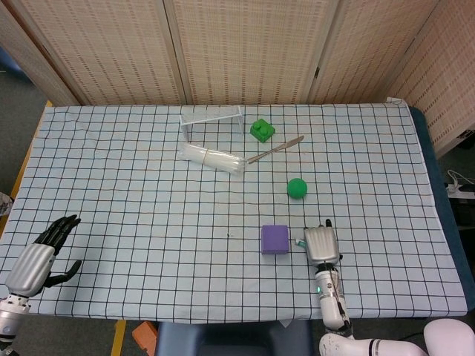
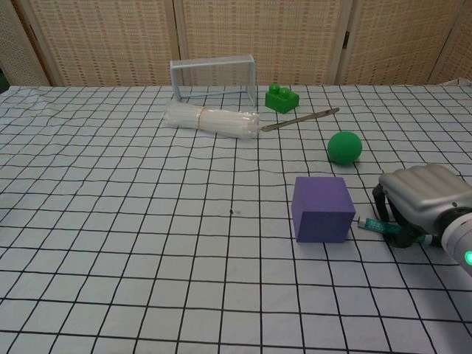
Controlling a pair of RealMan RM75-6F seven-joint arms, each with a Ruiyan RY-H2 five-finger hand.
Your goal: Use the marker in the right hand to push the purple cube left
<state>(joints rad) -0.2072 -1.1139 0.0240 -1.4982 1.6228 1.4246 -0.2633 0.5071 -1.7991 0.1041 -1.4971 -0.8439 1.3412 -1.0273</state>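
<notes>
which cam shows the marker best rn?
Chest view: the marker shows as a teal barrel poking out of the right robot hand toward the purple cube. Head view shows only a tiny tip beside the hand.

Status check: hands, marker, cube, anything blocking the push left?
Right hand grips marker, tip just right of purple cube; contact unclear. Left hand open, idle at near-left edge. Cloth left of cube bare; green ball behind, off the path.
</notes>
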